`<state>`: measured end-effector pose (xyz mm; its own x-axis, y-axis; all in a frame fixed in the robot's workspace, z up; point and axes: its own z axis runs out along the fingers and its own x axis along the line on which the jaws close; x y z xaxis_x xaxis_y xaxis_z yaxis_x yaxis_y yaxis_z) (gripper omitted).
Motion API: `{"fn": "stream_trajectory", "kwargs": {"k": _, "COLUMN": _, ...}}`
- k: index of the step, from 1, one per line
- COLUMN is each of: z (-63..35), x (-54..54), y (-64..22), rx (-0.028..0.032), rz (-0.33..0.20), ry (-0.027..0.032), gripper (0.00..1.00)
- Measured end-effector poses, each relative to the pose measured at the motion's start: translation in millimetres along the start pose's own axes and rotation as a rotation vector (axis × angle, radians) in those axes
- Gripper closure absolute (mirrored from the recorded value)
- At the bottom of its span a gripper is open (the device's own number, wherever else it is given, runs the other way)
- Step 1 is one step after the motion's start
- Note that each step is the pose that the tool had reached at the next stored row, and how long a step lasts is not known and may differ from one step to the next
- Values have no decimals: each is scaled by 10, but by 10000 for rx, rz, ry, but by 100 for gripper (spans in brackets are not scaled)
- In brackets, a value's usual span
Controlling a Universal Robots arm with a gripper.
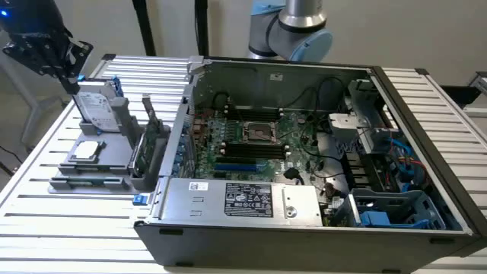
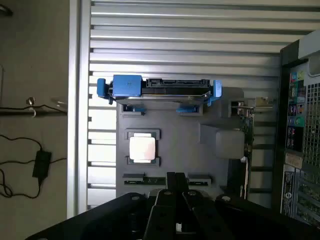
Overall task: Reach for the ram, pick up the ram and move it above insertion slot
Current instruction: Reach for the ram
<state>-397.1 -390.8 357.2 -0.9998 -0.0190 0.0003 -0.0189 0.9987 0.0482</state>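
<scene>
The ram [image 1: 88,181] is a thin green stick lying flat in the front groove of the grey parts holder [image 1: 106,165], at the exterior view's left. In the wrist view the ram [image 2: 142,179] shows as a dark strip beyond my fingertips, its middle hidden behind them. My gripper [image 1: 70,84] hangs high above the holder's front part, roughly over the ram. Its fingers [image 2: 172,192] are pressed together, shut on nothing. The black insertion slots [image 1: 255,151] lie on the motherboard inside the open computer case.
On the holder stand the blue-tabbed hard drive [image 2: 160,90], a square processor [image 2: 142,147] and an upright green expansion card [image 1: 148,142]. The open case [image 1: 304,228] fills the exterior view's right, with cables and a drive cage inside. A slatted aluminium table [image 1: 45,228] carries everything.
</scene>
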Motion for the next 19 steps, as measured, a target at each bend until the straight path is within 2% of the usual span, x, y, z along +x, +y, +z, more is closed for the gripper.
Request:
{"fn": "stream_trajectory", "kwargs": {"k": 14, "z": -1, "x": 1, "y": -11, "rx": -1, "rz": 1, "ry": 1, "gripper": 89}}
{"fn": "stream_trajectory", "kwargs": {"k": 16, "z": -3, "x": 1, "y": -65, "rx": -2, "rz": 4, "ry": -1, "gripper": 89}}
{"fn": "stream_trajectory", "kwargs": {"k": 19, "z": -9, "x": 4, "y": -196, "rx": -1, "rz": 5, "ry": 0, "gripper": 89}}
